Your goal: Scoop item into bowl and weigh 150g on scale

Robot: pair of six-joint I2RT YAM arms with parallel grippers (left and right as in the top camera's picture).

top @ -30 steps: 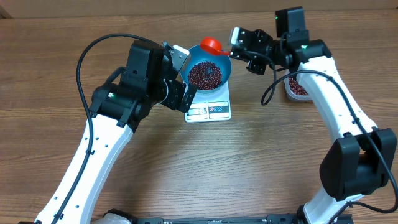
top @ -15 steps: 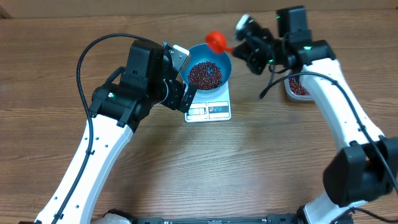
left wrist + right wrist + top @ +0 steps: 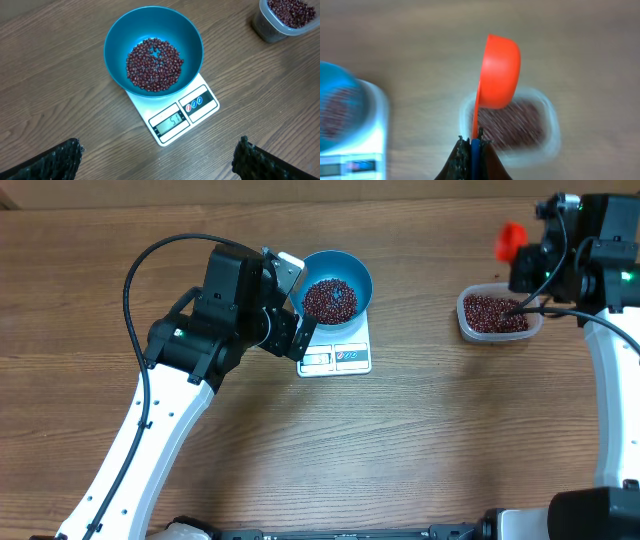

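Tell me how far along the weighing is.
Done: the blue bowl sits on the scale with a layer of beans in it. In hand: the right gripper is shut on the handle of the orange scoop, near the clear tub of beans. Left: probably more scoops; the display is too small to read, so the weight is unconfirmed.

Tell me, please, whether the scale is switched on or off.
On: the scale shows digits on its display, left wrist view.
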